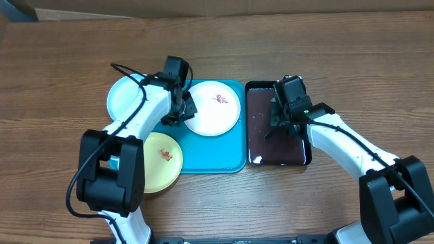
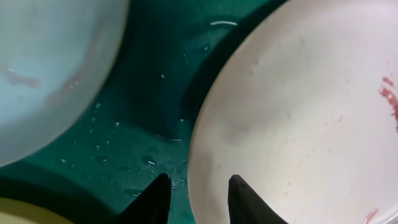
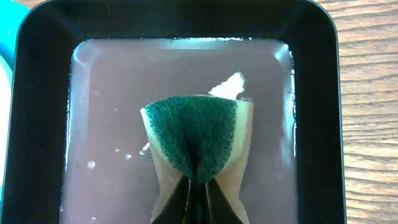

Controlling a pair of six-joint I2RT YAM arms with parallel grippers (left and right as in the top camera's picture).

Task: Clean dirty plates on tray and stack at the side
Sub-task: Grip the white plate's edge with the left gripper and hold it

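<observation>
Left hand (image 2: 198,200) astride white plate (image 2: 298,124) rim, jaws apart; right hand (image 3: 198,186) on sponge (image 3: 196,134).

Three round, shallow plates: light blue (image 1: 125,98), white (image 1: 214,108), pale yellow (image 1: 163,159). One turquoise rectangular plastic tray (image 1: 210,157). One glossy black rectangular tray (image 1: 261,152). One green-topped yellow sponge (image 3: 199,134) in the right claw (image 3: 198,190).

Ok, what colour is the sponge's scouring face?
Dark green, on the pale yellow foam sponge; right wrist view.
</observation>
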